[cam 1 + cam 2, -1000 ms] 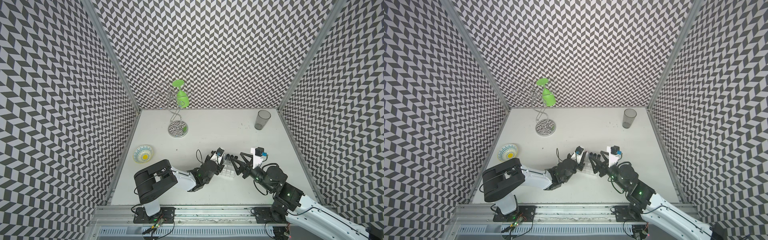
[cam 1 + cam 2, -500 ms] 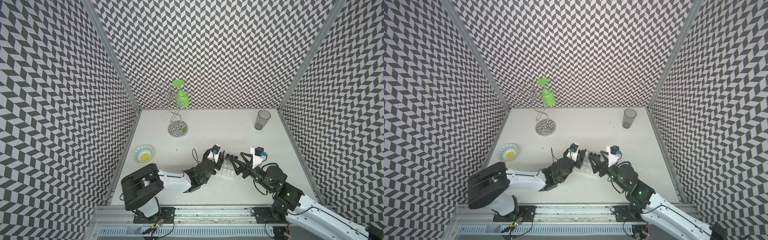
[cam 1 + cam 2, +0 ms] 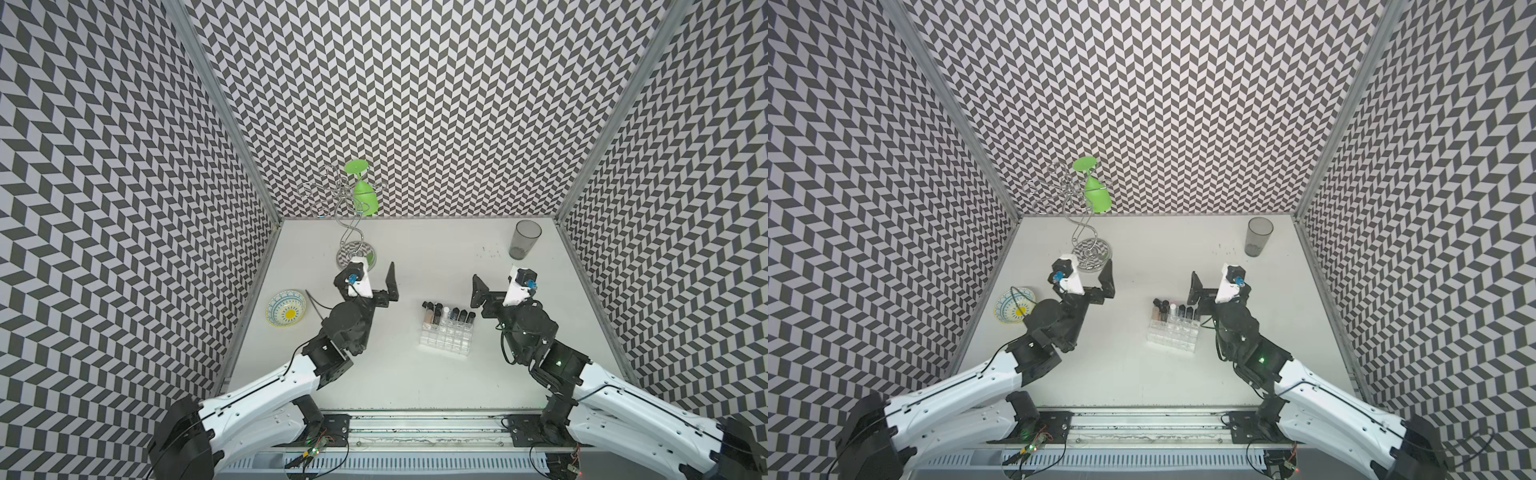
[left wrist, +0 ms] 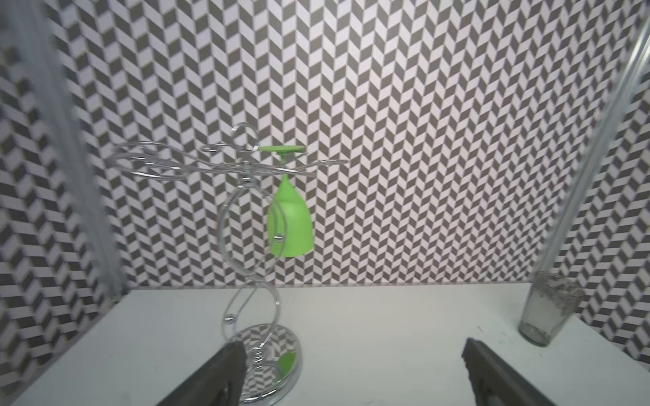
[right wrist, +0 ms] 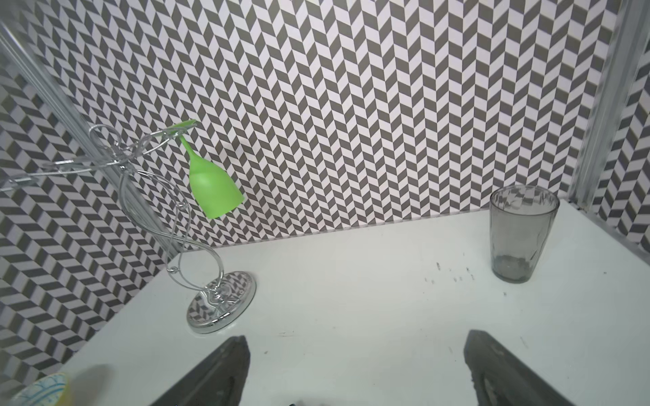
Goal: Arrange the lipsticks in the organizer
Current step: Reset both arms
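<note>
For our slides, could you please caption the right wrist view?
Right gripper open over the table, facing a grey tumbler and a green glass hanging from a wire rack.

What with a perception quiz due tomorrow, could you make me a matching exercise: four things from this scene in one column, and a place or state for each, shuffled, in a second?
Things
1. lipsticks
2. green wine glass
3. grey tumbler
4. patterned bowl

Places or states
A. hanging upside down from the wire rack
B. open side up at the left edge of the table
C. standing in the far row of the organizer
D. upright in the far right corner

Pairs: 1-C, 2-A, 3-D, 4-B
</note>
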Available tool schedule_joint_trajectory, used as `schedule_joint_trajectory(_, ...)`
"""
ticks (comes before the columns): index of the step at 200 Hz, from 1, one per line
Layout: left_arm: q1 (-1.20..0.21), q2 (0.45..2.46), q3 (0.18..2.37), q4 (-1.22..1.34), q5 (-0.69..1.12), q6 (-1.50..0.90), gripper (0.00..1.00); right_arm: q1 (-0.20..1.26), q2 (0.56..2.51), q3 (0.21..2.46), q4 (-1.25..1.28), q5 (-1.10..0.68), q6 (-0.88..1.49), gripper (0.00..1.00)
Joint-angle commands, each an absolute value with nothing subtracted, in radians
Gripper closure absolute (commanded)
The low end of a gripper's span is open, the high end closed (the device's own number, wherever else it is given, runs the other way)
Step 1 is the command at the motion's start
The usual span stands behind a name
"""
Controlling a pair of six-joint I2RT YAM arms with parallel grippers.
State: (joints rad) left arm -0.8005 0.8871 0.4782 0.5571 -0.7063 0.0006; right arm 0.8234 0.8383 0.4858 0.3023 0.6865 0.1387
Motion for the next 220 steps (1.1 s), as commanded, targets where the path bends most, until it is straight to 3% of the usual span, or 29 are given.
schedule_joint_trajectory(1, -0.676, 0.802, 0.338, 0.644, -0.737, 0.122, 0.0, 0.802, 0.886, 0.385, 0.7, 0.675, -0.263, 0.0)
schedule_joint_trajectory(21, -0.531, 0.783, 0.223, 0.753, -0.611, 0.085, 0.01, 0.666, 0.946, 0.332, 0.819, 0.661, -0.28, 0.0)
schedule_joint_trajectory(47, -0.344, 0.915, 0.077, 1.012, -0.529, -0.061, 0.01, 0.411, 0.975, 0.233, 0.909, 0.231, -0.268, 0.0)
schedule_joint_trajectory(70, -0.287, 0.998, 0.119, 1.004, -0.569, 0.02, 0.0, 0.244, 1.046, 0.105, 1.123, 0.132, -0.166, 0.0)
schedule_joint_trajectory(101, -0.123, 1.188, 0.089, 1.17, -0.424, -0.044, 0.0, 0.11, 1.261, 0.137, 1.164, 0.019, -0.089, 0.0)
schedule_joint_trajectory(120, -0.049, 1.265, 0.08, 1.264, -0.324, -0.086, 0.0, 0.093, 1.351, 0.113, 1.314, -0.018, -0.103, 0.01)
schedule_joint_trajectory(138, -0.037, 1.31, 0.125, 1.239, -0.285, -0.076, 0.0, 0.078, 1.434, 0.128, 1.361, 0.058, -0.059, 0.0)
schedule_joint_trajectory(158, -0.037, 1.506, 0.129, 1.432, -0.214, -0.047, 0.0, 0.069, 1.593, 0.147, 1.528, 0.03, -0.056, 0.0)
schedule_joint_trajectory(168, -0.053, 1.589, 0.133, 1.551, -0.222, -0.005, 0.0, 0.069, 1.544, 0.171, 1.395, 0.056, -0.048, 0.0)
schedule_joint_trajectory(177, -0.064, 1.561, 0.172, 1.426, -0.238, -0.005, 0.0, 0.068, 1.513, 0.229, 1.235, 0.079, -0.042, 0.0)
schedule_joint_trajectory(185, -0.057, 1.519, 0.232, 1.235, -0.236, -0.043, 0.0, 0.067, 1.548, 0.268, 1.241, 0.083, -0.029, 0.0)
schedule_joint_trajectory(198, -0.046, 1.576, 0.234, 1.332, -0.224, -0.027, 0.0, 0.049, 1.565, 0.24, 1.333, 0.082, -0.01, 0.0)
schedule_joint_trajectory(210, -0.04, 1.541, 0.263, 1.206, -0.211, -0.045, 0.0, 0.049, 1.569, 0.23, 1.365, 0.127, 0.005, 0.0)
schedule_joint_trajectory(220, -0.039, 1.557, 0.25, 1.263, -0.211, -0.035, 0.0, 0.049, 1.564, 0.232, 1.344, 0.145, 0.015, 0.0)
